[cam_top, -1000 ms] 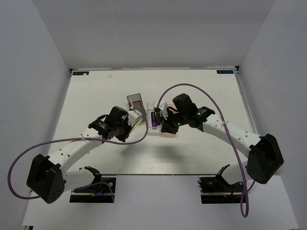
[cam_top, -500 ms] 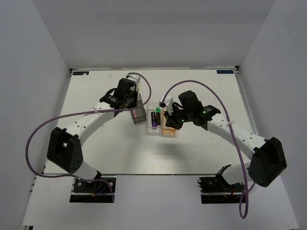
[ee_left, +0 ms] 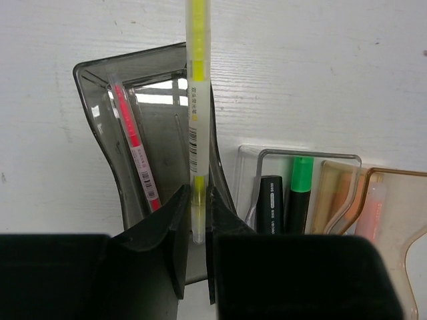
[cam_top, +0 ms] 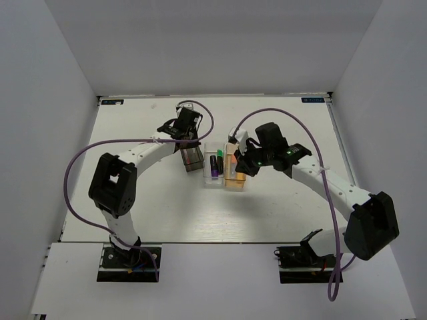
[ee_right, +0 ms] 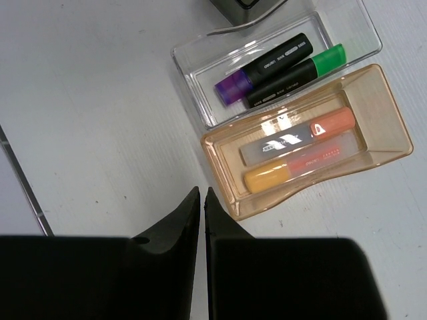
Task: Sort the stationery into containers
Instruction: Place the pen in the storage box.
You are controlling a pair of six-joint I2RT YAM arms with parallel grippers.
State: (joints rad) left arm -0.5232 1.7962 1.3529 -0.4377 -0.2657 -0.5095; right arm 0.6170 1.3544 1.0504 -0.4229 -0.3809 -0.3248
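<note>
From above, the three joined bins show only as a small row on the white surface [cam_top: 133,193], and the wrist cameras reveal what the arms hide. The left wrist view shows the left end effector [ee_left: 196,200] nearly closed, its two fingers clamping the near end of a yellow pen [ee_left: 197,100]. The pen runs straight away from the fingers along the right wall of the grey bin [ee_left: 100,113] and past its far rim; whether it touches that wall cannot be told. A pink pen [ee_left: 137,153] lies slanted inside the grey bin. The right wrist view shows the right end effector [ee_right: 202,197] empty, its fingers drawn together with only a sliver between them, over bare surface just beside a corner of the orange bin [ee_right: 390,127]. The clear bin [ee_right: 190,83] holds a purple-capped highlighter [ee_right: 267,65] and a green-capped highlighter [ee_right: 297,77] side by side. The orange bin holds an orange-capped highlighter [ee_right: 297,137] and an orange pen [ee_right: 300,163], also side by side
</note>
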